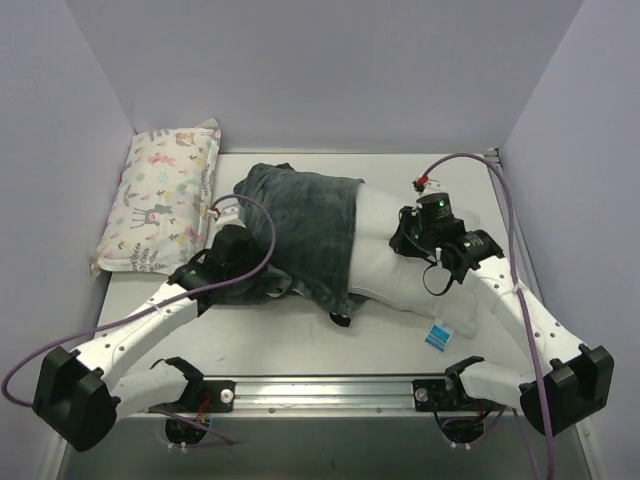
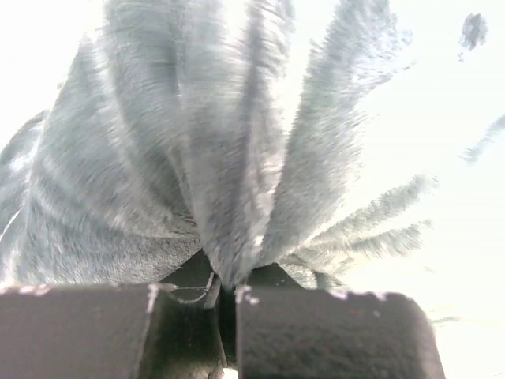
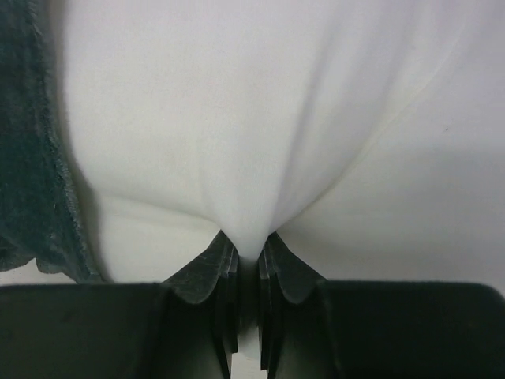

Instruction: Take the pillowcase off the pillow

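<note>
The dark grey-teal plush pillowcase (image 1: 300,225) covers the left part of the white pillow (image 1: 385,255), whose right half lies bare with a blue tag (image 1: 438,336) at its near corner. My left gripper (image 1: 228,250) is shut on a bunched fold of the pillowcase (image 2: 229,158) at its left end. My right gripper (image 1: 415,238) is shut on a pinch of the pillow's white cloth (image 3: 252,142), and the pillowcase edge (image 3: 31,158) shows at the left of that view.
A smaller pastel animal-print pillow (image 1: 165,195) lies at the back left against the wall. Purple-grey walls close the table on three sides. The arm bases and a metal rail (image 1: 330,385) run along the near edge.
</note>
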{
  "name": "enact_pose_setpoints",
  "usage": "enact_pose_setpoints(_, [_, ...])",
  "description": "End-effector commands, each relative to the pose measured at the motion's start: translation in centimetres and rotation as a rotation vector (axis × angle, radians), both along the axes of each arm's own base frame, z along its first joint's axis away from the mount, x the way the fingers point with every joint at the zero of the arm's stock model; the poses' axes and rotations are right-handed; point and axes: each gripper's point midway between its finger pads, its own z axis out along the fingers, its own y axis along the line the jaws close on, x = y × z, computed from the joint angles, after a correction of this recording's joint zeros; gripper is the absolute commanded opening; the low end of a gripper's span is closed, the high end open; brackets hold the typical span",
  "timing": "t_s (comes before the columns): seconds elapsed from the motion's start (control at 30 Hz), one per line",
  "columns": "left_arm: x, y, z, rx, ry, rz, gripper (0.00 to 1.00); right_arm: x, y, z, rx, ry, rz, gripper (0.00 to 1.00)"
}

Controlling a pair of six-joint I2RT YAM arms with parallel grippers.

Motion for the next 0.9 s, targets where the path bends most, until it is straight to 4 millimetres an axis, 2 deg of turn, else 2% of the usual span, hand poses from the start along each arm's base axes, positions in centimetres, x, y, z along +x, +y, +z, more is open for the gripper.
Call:
enact_pose_setpoints(0.0, [2.1, 10.4, 3.0, 0.152, -0.049, 0.250, 0.00, 0.6, -6.4, 3.8, -0.047, -0.049, -0.175, 0.00])
enact_pose_setpoints(0.03, [2.4, 11.1, 4.2, 0.144, -0.069, 0.245, 0.00, 0.8, -8.0, 4.3, -0.026, -0.043, -0.224, 0.00])
enact_pose_setpoints(0.1, [3.1, 14.2, 5.0, 0.155, -0.071, 0.319, 0.00, 1.3, -9.6, 6.0, 0.007, -0.073, -0.276, 0.00])
enact_pose_setpoints(0.17, [3.6, 15.6, 5.5, 0.152, -0.070, 0.357, 0.00, 1.6, -10.7, 7.2, 0.057, -0.085, -0.307, 0.00])
enact_pose_setpoints(0.33, [4.5, 20.4, 6.1, 0.108, -0.059, 0.531, 0.00, 2.0, -11.3, 8.6, 0.102, -0.103, -0.343, 0.00])
enact_pose_setpoints(0.37, [5.0, 20.4, 6.4, 0.087, -0.071, 0.529, 0.00, 2.0, -11.4, 8.8, 0.109, -0.107, -0.352, 0.00])
enact_pose_setpoints(0.43, [5.8, 21.9, 7.4, 0.050, -0.083, 0.575, 0.00, 2.0, -11.5, 9.5, 0.118, -0.126, -0.358, 0.00])
enact_pose_setpoints(0.47, [6.1, 21.9, 7.8, 0.040, -0.088, 0.575, 0.00, 1.9, -11.6, 10.0, 0.124, -0.139, -0.363, 0.00])
enact_pose_setpoints(0.5, [6.9, 22.0, 9.6, 0.026, -0.125, 0.579, 0.00, 1.8, -11.7, 10.2, 0.128, -0.143, -0.368, 0.00])
enact_pose_setpoints(0.63, [9.3, 22.6, 11.9, 0.034, -0.156, 0.591, 0.00, 1.4, -11.2, 11.5, 0.163, -0.167, -0.355, 0.00])
enact_pose_setpoints(0.8, [11.6, 23.1, 13.6, 0.035, -0.173, 0.574, 0.00, 0.5, -11.4, 12.6, 0.172, -0.205, -0.363, 0.00])
enact_pose_setpoints(0.83, [12.4, 22.4, 13.2, 0.015, -0.157, 0.534, 0.00, 0.4, -11.0, 12.9, 0.195, -0.207, -0.354, 0.00])
enact_pose_setpoints(0.87, [13.1, 21.8, 14.2, -0.005, -0.180, 0.504, 0.00, 0.4, -10.7, 13.6, 0.210, -0.218, -0.344, 0.00])
